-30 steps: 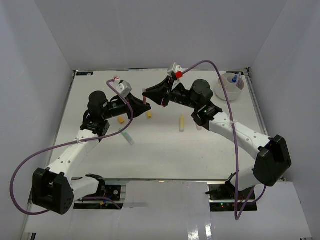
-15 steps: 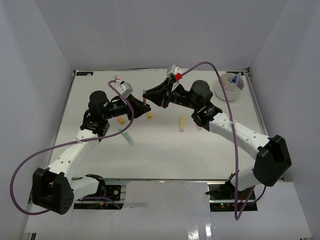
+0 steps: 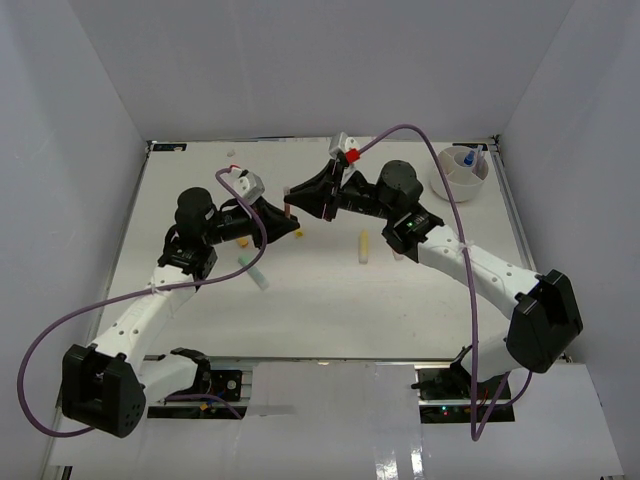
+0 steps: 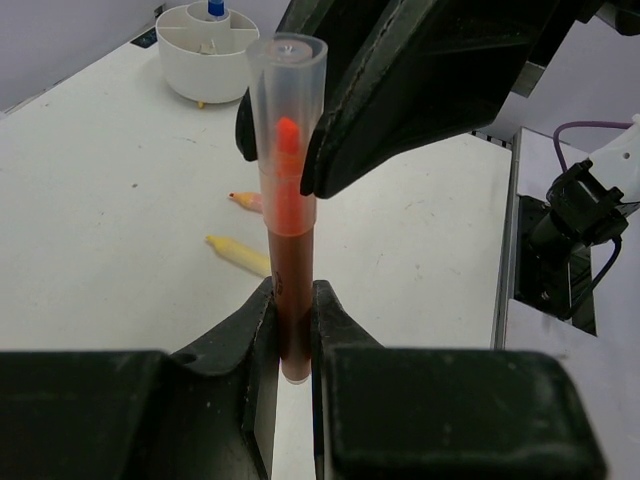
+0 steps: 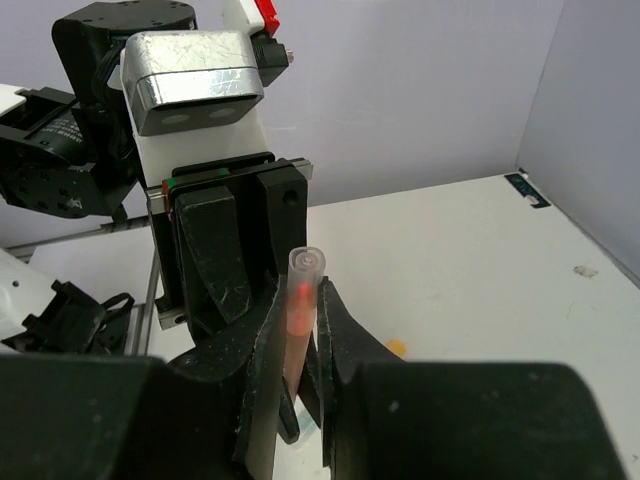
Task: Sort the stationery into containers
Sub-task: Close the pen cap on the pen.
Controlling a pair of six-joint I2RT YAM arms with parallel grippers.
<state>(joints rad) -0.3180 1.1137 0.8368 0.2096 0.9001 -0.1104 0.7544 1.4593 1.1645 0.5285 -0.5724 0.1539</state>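
Sorting barely begun. Table [image 3: 330,310] centre: loose yellow pen [image 3: 364,246], pale pen [image 3: 256,273]. Above, left claw [image 3: 290,222] and right claw [image 3: 292,192] both clenched on one orange highlighter [image 4: 285,215]. White tub [image 3: 461,178] at two o'clock holds a blue-capped bottle [image 3: 468,157].

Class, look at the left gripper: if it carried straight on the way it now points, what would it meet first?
Most likely the right gripper, which faces the left gripper just ahead, both shut on the same orange highlighter. Exact depth is unclear.
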